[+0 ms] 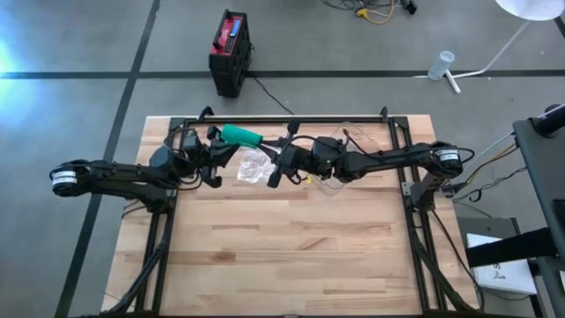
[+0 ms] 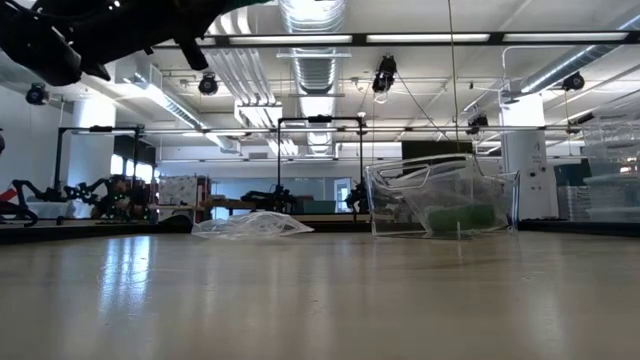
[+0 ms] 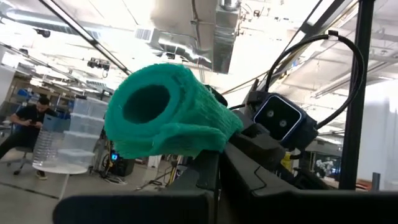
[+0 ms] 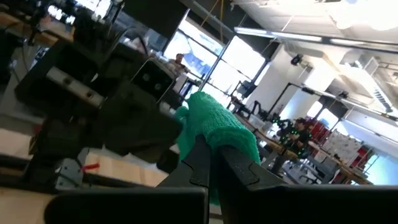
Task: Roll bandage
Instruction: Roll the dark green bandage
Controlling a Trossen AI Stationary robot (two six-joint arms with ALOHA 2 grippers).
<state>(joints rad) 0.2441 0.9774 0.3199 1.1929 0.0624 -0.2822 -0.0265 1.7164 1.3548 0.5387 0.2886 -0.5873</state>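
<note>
A: High view first, you're holding both arms up over the far half of the bench (image 1: 282,256), and the green bandage (image 1: 240,135) is hanging in the air between them, not lying on the wood.

B: Which hand is gripping it?

A: Both. Left hand (image 3: 214,168) is showing its fingers pressed together on a flap of the bandage (image 3: 165,115), with the rolled tube end facing that wrist camera. Right hand (image 4: 208,162) is also pinching tight, on the other end of the bandage (image 4: 214,134), and the left arm's wrist is sitting just beyond it in that view.

B: Anything on the bench itself?

A: Crumpled clear plastic wrapper (image 1: 253,166) is lying under the arms, near the middle of the far half. Clear plastic container (image 2: 440,197) is standing beside it in the low view, something green inside, can't tell what.

B: Off the bench?

A: Red and black case (image 1: 229,51) is sitting on the floor past the far edge. A person (image 3: 25,127) is sitting well back in the room, in the left wrist view.
</note>
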